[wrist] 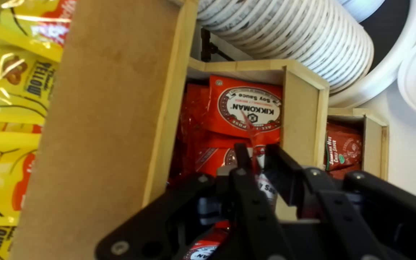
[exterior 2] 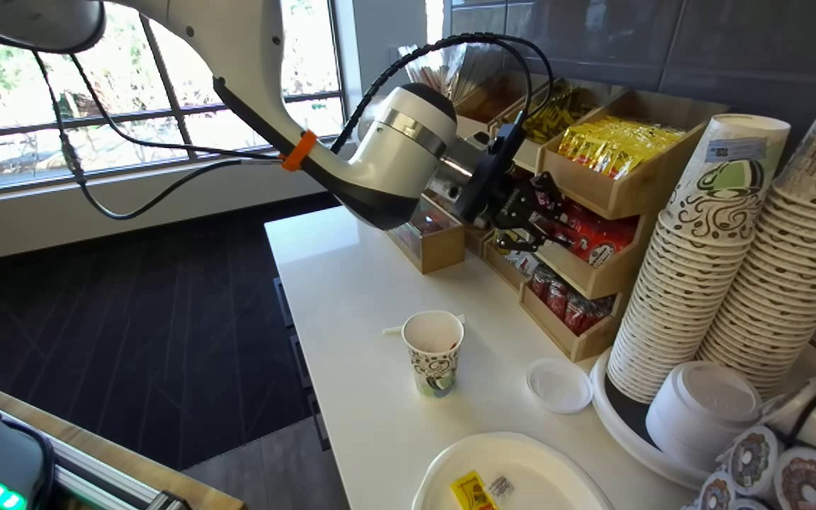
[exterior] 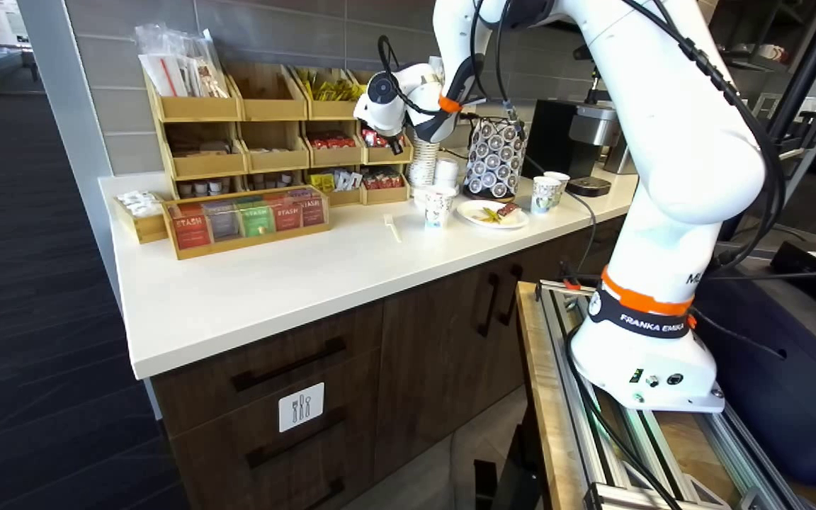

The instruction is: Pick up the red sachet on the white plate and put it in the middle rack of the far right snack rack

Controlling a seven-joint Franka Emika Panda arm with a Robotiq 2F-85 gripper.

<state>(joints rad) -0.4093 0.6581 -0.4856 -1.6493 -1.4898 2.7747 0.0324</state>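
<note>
My gripper (wrist: 258, 147) is in front of and partly inside the middle rack (wrist: 303, 119) of the snack rack's end column; an exterior view also shows the gripper (exterior 2: 565, 237) there. Its fingers are a little apart. A thin red sachet (wrist: 251, 139) stands edge-on between them, with a gap to one finger. Red soy sauce packets (wrist: 247, 108) lie in the bin behind it. The snack rack's top bin (exterior 2: 599, 188) holds yellow packets. The white plate (exterior: 468, 212) is on the counter with yellow packets and a dark red packet (exterior: 508, 210) on it.
The top bin's board (wrist: 107, 108) stands close beside the fingers. Stacked paper cups (exterior 2: 691, 297) rise next to the rack. The bottom bin (exterior 2: 557, 329) holds dark red packets. A paper cup (exterior 2: 436, 361) and a white lid (exterior 2: 559, 386) are on the counter.
</note>
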